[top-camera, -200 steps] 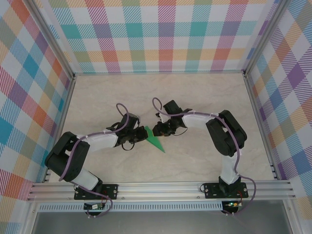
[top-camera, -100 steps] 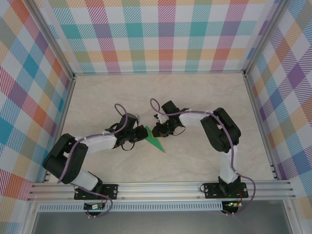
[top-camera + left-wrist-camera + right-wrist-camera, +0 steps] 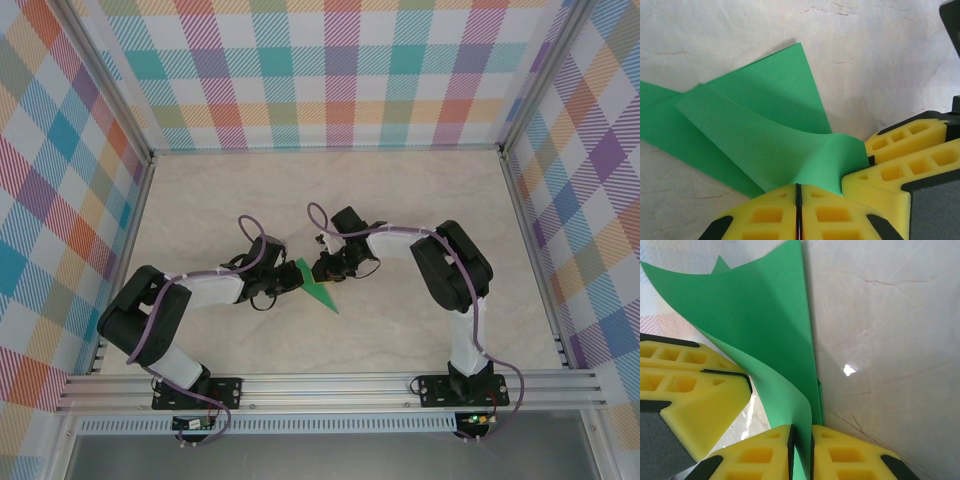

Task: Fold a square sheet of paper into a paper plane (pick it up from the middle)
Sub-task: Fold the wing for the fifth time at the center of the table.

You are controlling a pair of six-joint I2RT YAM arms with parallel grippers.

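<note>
Paper plane (image 3: 320, 294) lies flat just nearside of the table (image 3: 420, 200) centre, with its point toward the table's near edge. Left gripper (image 3: 284, 283) is just left of table centre, pads pressed together and up against a lifted flap of the plane. Right gripper (image 3: 322, 270) is about at table centre, pads slightly open around another raised fold. The two sets of fingertips sit close beside each other.

paper plane (image 3: 320, 291) on table (image 3: 420, 200), between left hand (image 3: 291, 283) and right hand (image 3: 322, 271)
</note>
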